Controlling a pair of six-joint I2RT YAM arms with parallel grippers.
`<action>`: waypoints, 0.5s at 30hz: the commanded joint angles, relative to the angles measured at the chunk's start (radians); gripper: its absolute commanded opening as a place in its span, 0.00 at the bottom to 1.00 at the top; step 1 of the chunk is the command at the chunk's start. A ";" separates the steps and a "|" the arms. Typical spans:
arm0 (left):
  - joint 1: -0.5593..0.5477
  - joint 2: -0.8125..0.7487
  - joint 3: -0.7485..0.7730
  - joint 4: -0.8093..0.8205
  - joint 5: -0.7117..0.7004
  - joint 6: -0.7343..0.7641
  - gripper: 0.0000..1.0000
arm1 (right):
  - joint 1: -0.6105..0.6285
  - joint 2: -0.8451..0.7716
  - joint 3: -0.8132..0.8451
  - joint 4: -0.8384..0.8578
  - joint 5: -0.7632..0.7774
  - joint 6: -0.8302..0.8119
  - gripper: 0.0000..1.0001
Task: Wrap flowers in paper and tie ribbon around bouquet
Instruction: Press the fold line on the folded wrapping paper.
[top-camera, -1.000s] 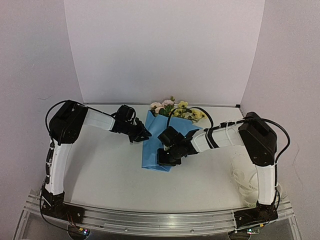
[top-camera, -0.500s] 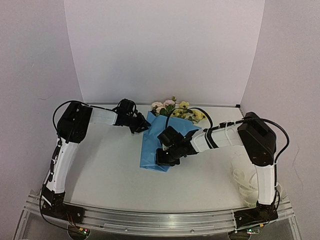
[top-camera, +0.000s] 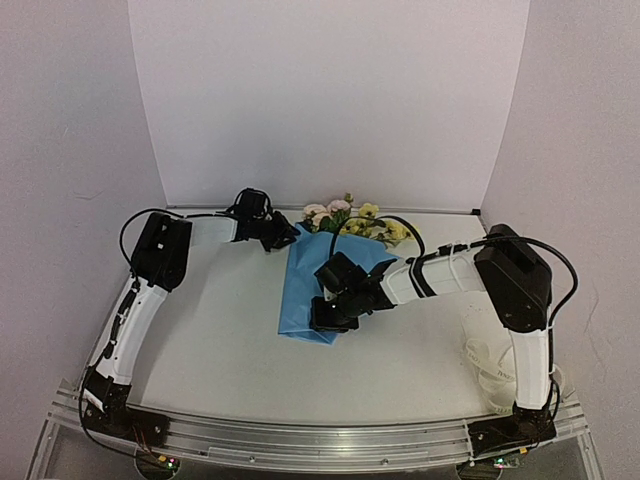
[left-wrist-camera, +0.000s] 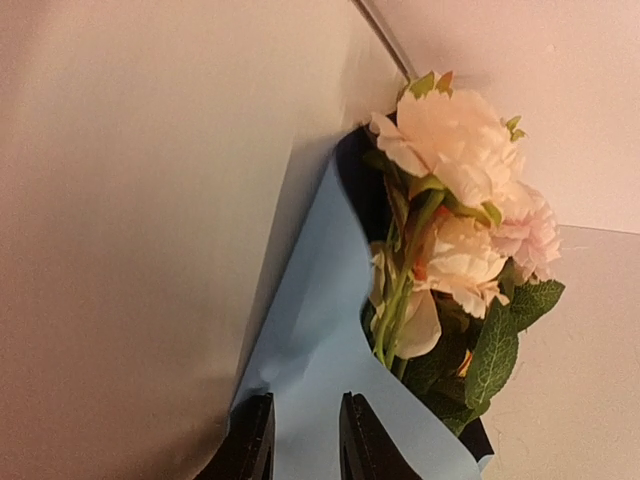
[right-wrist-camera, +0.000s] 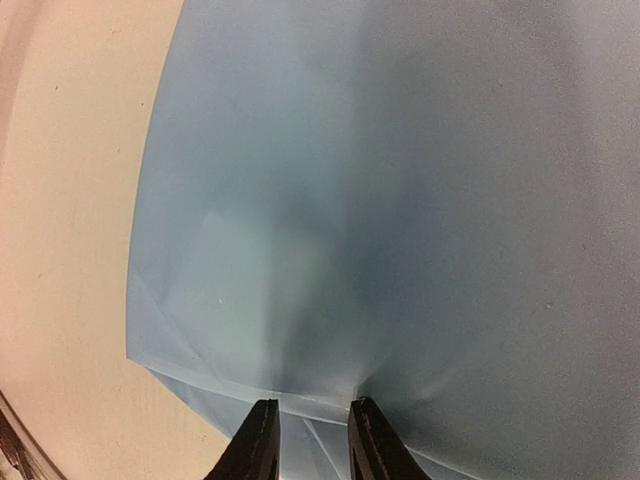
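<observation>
The blue paper lies folded over the flowers, forming a flat bouquet whose pink and yellow blossoms stick out at its far end by the back wall. My left gripper is at the paper's far left corner; in the left wrist view its tips stand slightly apart on the paper, just beside the flowers. My right gripper rests on the near end of the paper, jaws slightly apart over a fold line, with creases in the paper spreading from them. The ribbon lies in a loose heap at the right.
White walls close the table at the back and on both sides. The right arm's body lies across the table right of the bouquet. The ribbon heap sits close to the right arm's base. Bare tabletop shows left of the paper.
My left gripper has moved away from me, from the paper's left edge up to its far left corner beside the blossoms. The right gripper has stayed where it was.
</observation>
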 joint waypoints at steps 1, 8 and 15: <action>0.038 0.083 0.081 0.007 -0.043 -0.049 0.25 | 0.015 0.135 -0.079 -0.232 -0.057 -0.004 0.26; 0.083 0.138 0.198 0.117 -0.005 -0.089 0.27 | 0.013 0.128 -0.084 -0.231 -0.056 -0.005 0.26; 0.139 0.019 0.160 0.148 0.026 -0.026 0.30 | 0.004 0.081 -0.104 -0.233 -0.042 -0.012 0.26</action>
